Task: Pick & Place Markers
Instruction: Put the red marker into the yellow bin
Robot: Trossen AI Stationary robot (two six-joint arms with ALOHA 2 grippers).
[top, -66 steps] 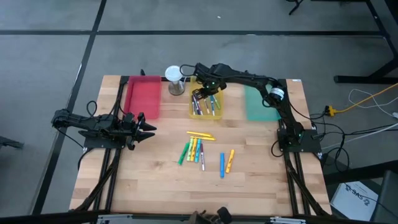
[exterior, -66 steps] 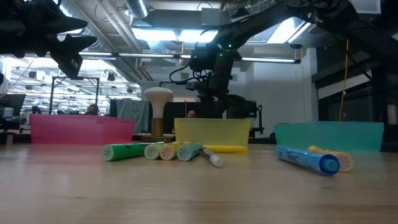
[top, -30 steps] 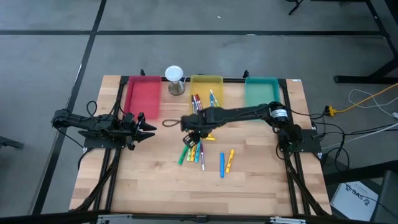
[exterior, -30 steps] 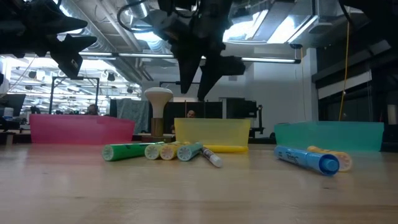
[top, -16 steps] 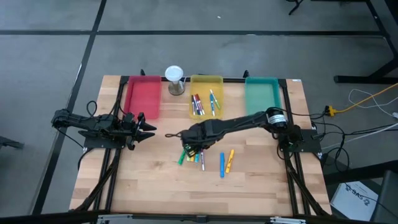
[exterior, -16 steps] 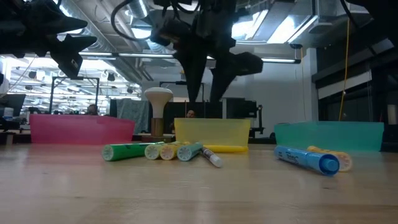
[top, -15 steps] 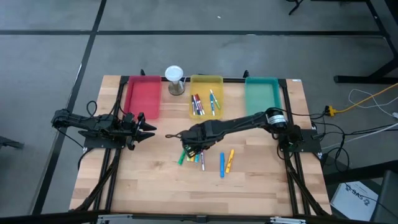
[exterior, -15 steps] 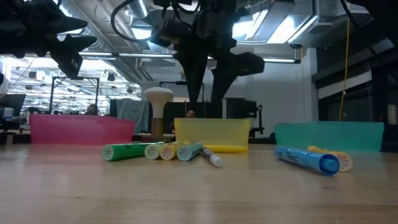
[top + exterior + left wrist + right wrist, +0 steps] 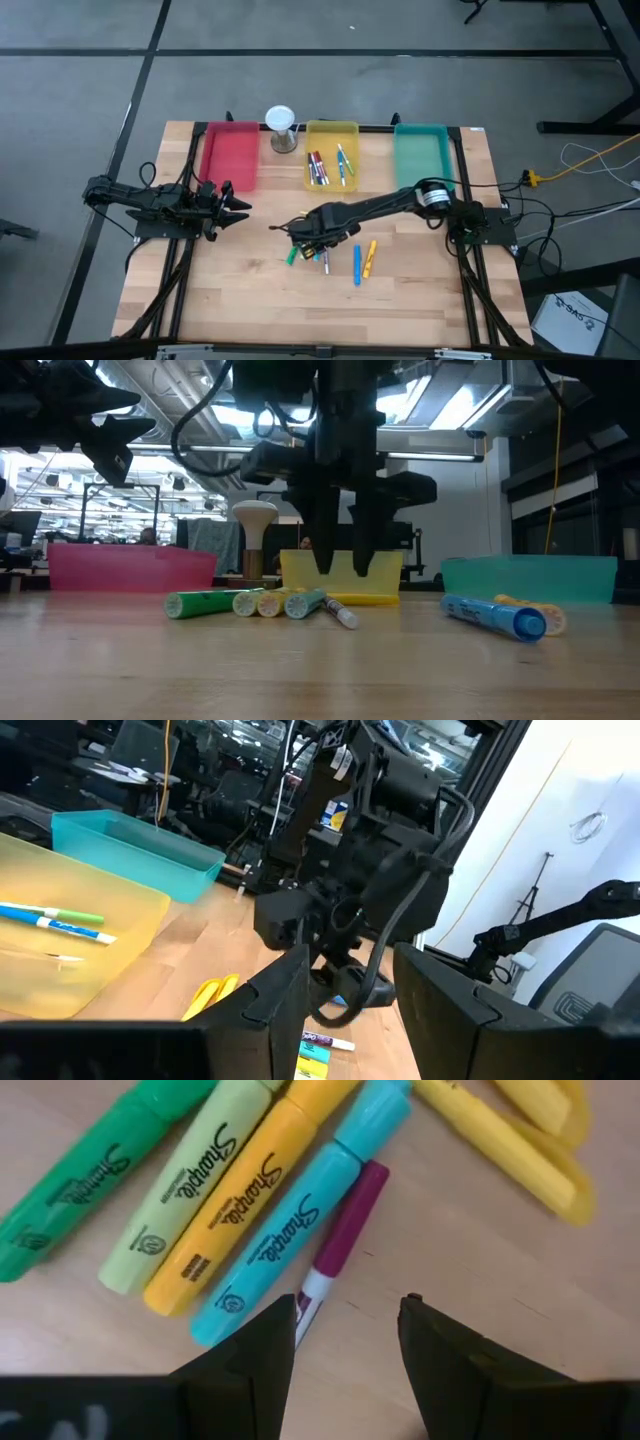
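The desk [image 9: 250, 290] is made of pale, smooth wood strips. The markers [image 9: 272, 1235] are made of smooth, slightly shiny plastic. The yellow tray [image 9: 340, 572] looks like see-through plastic. The right gripper [image 9: 345, 1345] looks dark and matt.

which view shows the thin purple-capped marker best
The right wrist view: the purple-capped marker lies close up between the right gripper fingers, beside the light blue marker. The low view shows only its white tip; in the high view the arm hides it.
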